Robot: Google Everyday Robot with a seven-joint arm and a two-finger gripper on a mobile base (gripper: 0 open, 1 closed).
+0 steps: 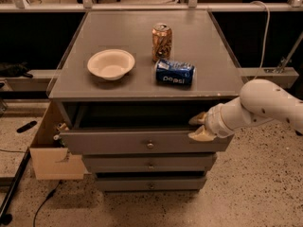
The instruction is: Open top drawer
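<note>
The top drawer (142,143) is the widest of three grey drawers under the grey tabletop (203,56). It has a small round metal knob (150,145) and is pulled out a little, with a dark gap behind its front panel. My gripper (199,127), on a white arm (265,105) coming from the right, is at the right end of that panel's top edge. Its tan fingers (198,119) stand apart, one behind the panel and one in front of it.
A white bowl (111,64), an upright brown can (161,42) and a blue Pepsi can (174,72) on its side sit on the tabletop. Two smaller drawers (149,164) lie below. An open cardboard box (49,150) stands at the left, with cables on the floor.
</note>
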